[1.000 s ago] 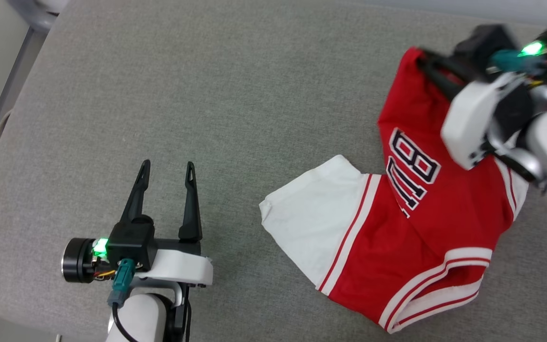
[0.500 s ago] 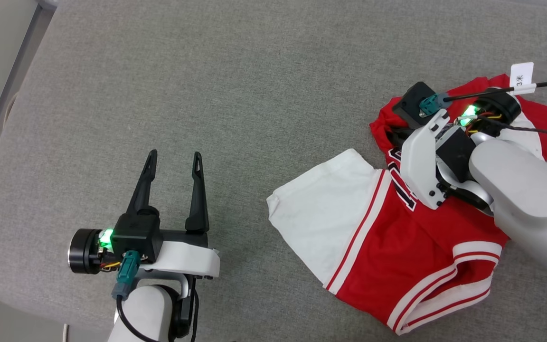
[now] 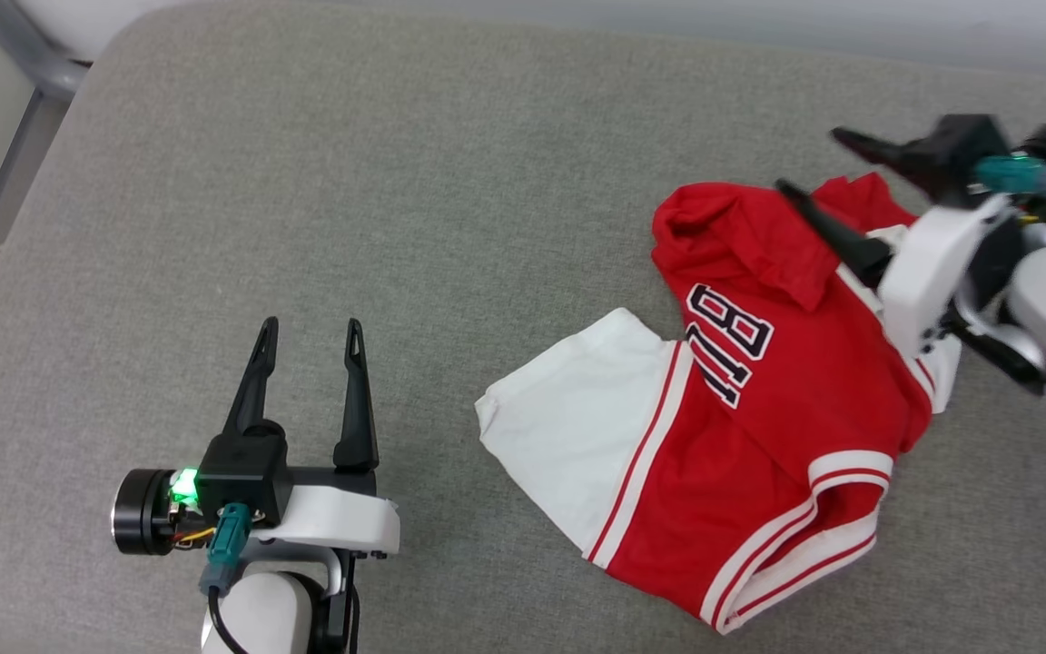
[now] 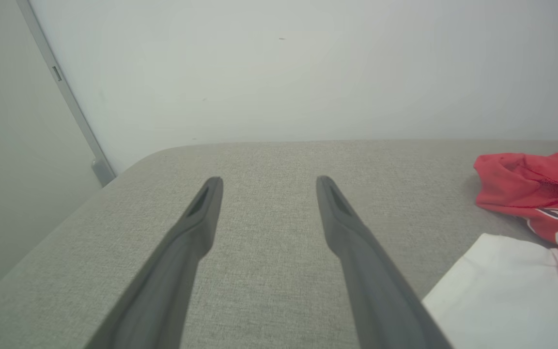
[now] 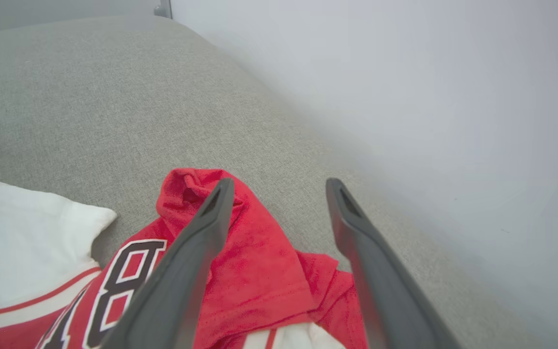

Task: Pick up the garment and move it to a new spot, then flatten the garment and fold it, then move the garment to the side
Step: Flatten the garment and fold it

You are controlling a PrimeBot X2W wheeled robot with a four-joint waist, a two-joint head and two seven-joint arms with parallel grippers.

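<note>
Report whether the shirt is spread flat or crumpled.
Crumpled, not flat. The shirt lies bunched on the gray cushion: a red flap is folded over above the lettering, and one white sleeve sticks out sideways.

Only readable text is the black, white-outlined lettering [image 3: 728,346] on the red garment [image 3: 759,427]. It shows a clear "B", then what looks like a "U", and the rest runs under a fold. The right wrist view shows the same "B".

Garment [image 3: 759,427] on cushion [image 3: 396,182], left claw [image 3: 311,323] well left, right claw [image 3: 809,161] seemingly over it
</note>
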